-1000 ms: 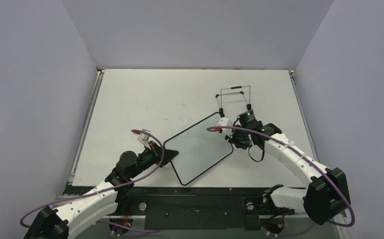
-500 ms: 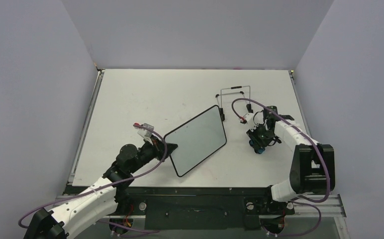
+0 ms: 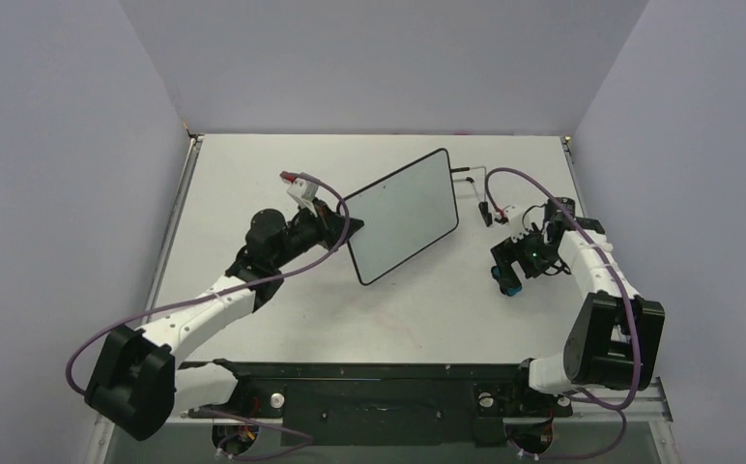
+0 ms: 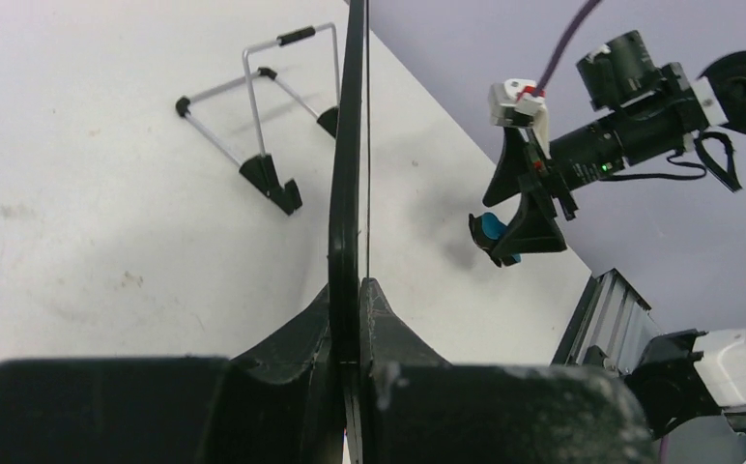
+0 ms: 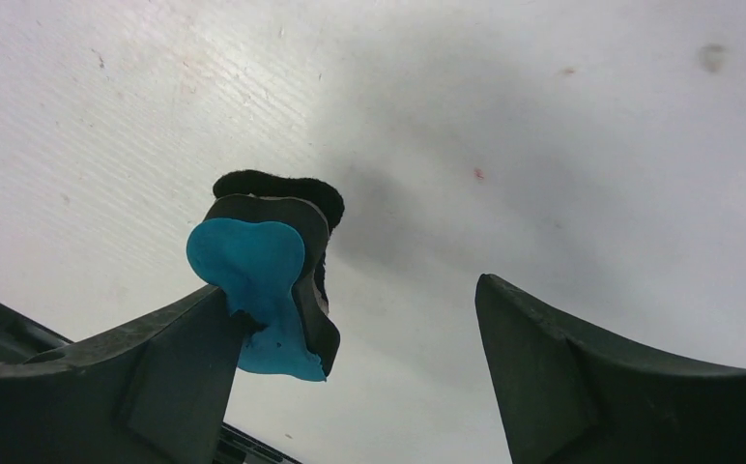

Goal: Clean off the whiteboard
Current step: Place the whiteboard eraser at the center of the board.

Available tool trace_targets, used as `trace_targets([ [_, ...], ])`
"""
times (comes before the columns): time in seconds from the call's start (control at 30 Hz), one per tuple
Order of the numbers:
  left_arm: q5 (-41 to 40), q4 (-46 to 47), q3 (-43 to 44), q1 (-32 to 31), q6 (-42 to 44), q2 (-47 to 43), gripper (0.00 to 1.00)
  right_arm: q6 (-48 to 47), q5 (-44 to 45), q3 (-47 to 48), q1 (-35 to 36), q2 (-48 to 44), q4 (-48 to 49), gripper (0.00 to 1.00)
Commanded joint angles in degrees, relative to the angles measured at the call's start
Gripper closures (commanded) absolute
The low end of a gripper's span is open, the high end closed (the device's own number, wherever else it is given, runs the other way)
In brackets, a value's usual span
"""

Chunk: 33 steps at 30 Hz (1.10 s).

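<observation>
Top camera: fixed high above the near edge of the counter [image 3: 282, 290], facing down and forward. It is distant and covers the full surface.

Left wrist camera: mounted behind the left tool [image 4: 352, 319], sighting along its fingers. It sees the whiteboard [image 4: 347, 145] edge-on, close to the lens, with the right arm [image 4: 630, 126] beyond.

Right wrist camera: aimed steeply down at the counter from close range, between the fingers of the right tool [image 5: 355, 290].

All three views share the eraser [image 5: 253, 261]. The top and left wrist views also share the wire stand [image 4: 271, 182].
</observation>
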Motion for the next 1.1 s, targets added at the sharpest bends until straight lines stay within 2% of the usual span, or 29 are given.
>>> trace_targets([
  [0.0, 8.6, 13.5, 13.6, 2.9, -0.9, 8.6, 1.0, -0.4, -6.3, 2.8, -1.8, -6.8, -3.2, 0.18],
  [0.27, 17.5, 17.8, 29.6, 5.3, -3.2, 26.0, 1.0, -0.4, -6.0, 1.5, -1.9, -4.8, -2.0, 0.17],
  [0.47, 21.7, 19.7, 38.2, 5.5, -4.3, 35.4, 1.0, 1.6, -2.2, 0.7, -1.4, -2.3, 0.6, 0.17],
  [0.6, 22.8, 22.0, 41.0, 5.7, -5.9, 39.0, 1.0, 2.4, 1.6, -0.6, 0.6, -0.3, 2.7, 0.18],
  [0.83, 22.8, 23.8, 44.7, 5.6, -7.8, 43.7, 1.0, 1.0, 0.4, -0.9, 1.0, -0.1, 2.7, 0.18],
  [1.0, 22.7, 23.4, 47.6, 5.6, -7.8, 47.5, 1.0, -0.1, 1.6, -0.5, 0.5, 0.6, 1.6, 0.14],
  [1.07, 22.7, 23.3, 48.6, 5.6, -7.9, 48.4, 1.0, 0.0, 1.4, -0.7, 0.5, 0.9, 1.8, 0.2],
])
